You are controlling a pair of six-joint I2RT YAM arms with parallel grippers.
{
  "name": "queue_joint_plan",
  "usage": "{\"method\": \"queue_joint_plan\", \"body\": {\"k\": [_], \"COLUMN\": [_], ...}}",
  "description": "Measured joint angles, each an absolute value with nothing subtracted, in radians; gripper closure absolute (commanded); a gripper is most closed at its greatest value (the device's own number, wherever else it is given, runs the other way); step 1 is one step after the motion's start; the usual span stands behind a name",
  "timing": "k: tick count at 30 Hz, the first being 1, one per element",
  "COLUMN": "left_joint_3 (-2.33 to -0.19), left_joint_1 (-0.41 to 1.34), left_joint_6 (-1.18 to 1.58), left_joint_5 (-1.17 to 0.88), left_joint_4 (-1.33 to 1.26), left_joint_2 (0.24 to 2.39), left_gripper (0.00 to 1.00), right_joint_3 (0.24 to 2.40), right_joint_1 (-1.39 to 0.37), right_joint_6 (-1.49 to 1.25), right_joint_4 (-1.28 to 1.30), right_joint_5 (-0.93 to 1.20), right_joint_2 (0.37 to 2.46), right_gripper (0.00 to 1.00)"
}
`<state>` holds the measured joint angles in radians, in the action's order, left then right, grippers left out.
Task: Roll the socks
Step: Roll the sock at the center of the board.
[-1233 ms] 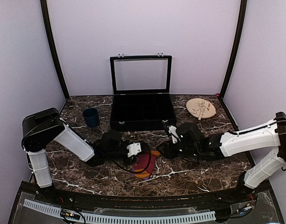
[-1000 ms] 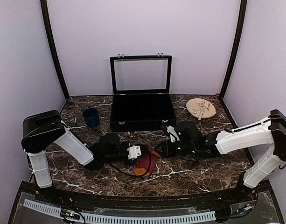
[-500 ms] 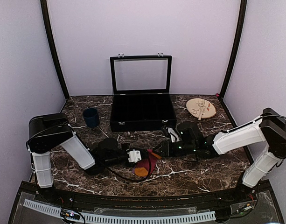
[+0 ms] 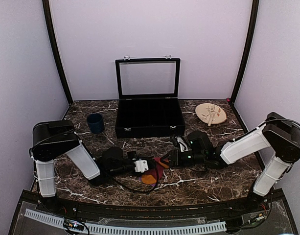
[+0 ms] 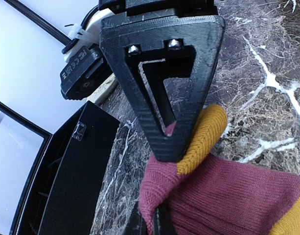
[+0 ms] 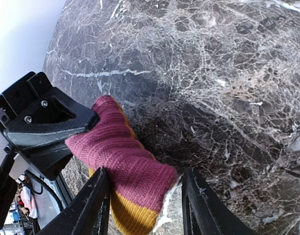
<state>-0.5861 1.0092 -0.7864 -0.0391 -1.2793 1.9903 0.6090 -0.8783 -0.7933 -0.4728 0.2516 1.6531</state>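
Maroon sock [image 6: 130, 166], orange at toe and heel, lies bunched on the marble table [image 4: 213, 183], front centre, between the two arms. Left gripper [image 5: 163, 191] is clenched on a fold of maroon fabric beside an orange patch. Right gripper [image 6: 146, 176] is released, with fingers spread either side of the sock's opposite end. Open black case [image 4: 147, 117] sits behind, well apart. Blue cup [image 4: 95, 122] is at far left and a wooden plate [image 4: 211, 113] at far right.
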Motion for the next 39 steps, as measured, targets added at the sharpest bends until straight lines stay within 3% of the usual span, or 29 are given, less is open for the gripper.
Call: {"method": "queue_joint_plan", "body": {"k": [21,39], "left_joint_3": [-0.572,-0.567], "left_joint_1": [1.027,1.033], "left_joint_6": [-0.801,-0.801], "left_joint_5": [0.002,0.02], "left_joint_4": [-1.35,-1.381], "left_joint_2": [2.024,2.051], "left_gripper": [1.0,1.0], "right_joint_3": [0.574,0.562], "right_joint_1": [-0.876,-0.87], "right_joint_6": [-0.844,-0.878], "right_joint_4": [-0.616,-0.727], "right_joint_5": [0.315,0.369], "right_joint_2": [1.715,1.766], "right_gripper": [0.55,0.93]}}
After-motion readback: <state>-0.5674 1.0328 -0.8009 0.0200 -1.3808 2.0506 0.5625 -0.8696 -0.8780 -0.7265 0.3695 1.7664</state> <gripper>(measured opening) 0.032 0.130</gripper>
